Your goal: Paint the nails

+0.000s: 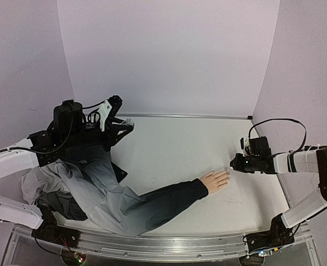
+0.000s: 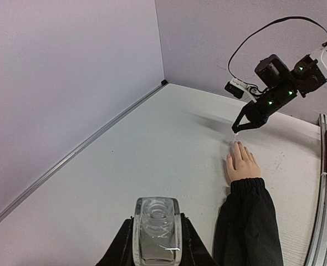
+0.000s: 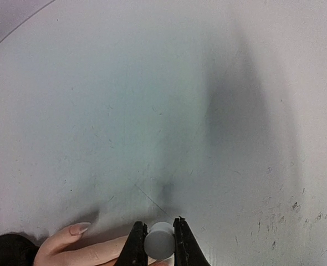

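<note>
Bench [image 1: 169, 138] is draped with grey jacket [image 1: 97, 194]; dark sleeve [image 1: 169, 197] ends in mannequin hand [image 1: 216, 180], palm down. Left hand [image 2: 157, 244] is held well away from mannequin hand, clenched on clear container [image 2: 157, 219]. Right hand [image 3: 159, 226] is held at mannequin fingertips, clamped on grey cap [image 3: 159, 244]. Nails [image 3: 79, 227] are seen on those fingertips, one near the cap.

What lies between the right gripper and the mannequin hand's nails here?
Only the small grey cap that the right gripper pinches, sitting right over the mannequin hand in the right wrist view. Nothing else shows there.
</note>
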`<state>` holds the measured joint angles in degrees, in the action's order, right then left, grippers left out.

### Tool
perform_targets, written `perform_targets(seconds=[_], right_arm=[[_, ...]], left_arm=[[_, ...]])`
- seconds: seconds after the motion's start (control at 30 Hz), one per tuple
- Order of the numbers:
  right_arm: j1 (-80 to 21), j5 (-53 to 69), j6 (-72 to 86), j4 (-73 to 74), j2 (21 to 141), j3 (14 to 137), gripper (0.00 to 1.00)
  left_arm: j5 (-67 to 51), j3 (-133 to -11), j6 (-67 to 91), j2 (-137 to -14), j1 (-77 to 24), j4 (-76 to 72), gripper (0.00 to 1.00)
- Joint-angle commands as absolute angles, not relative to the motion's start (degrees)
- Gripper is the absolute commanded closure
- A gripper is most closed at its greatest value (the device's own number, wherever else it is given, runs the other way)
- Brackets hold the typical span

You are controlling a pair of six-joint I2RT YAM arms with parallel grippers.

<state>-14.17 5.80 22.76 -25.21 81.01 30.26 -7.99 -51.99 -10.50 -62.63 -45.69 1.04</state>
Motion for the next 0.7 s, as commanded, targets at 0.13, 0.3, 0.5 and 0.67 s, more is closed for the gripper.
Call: perform_targets(seconds=[0.13, 0.3, 0.5, 0.67], right_arm=[[-14.06, 1.15, 22.71, -24.93, 78.89, 31.86, 1.00], [-14.06, 4.68, 22.82, -23.53, 75.94, 31.64, 1.00], [-14.06, 11.09, 22.73, -23.44, 76.23, 31.20, 1.00], [-14.06, 11.57, 22.28, -23.42, 76.61, 31.20, 1.00]], left_arm=[[-8.50, -52.38, -10.74, -61.90, -45.43, -0.98, 1.00], [-8.70, -52.29, -10.77, -61.29, -45.46, -1.00, 1.00], [-9.10, -52.21, -10.54, -60.94, -45.44, -1.04, 1.00], [-9.23, -52.29, -10.38, -60.97, -45.46, -1.05, 1.00]])
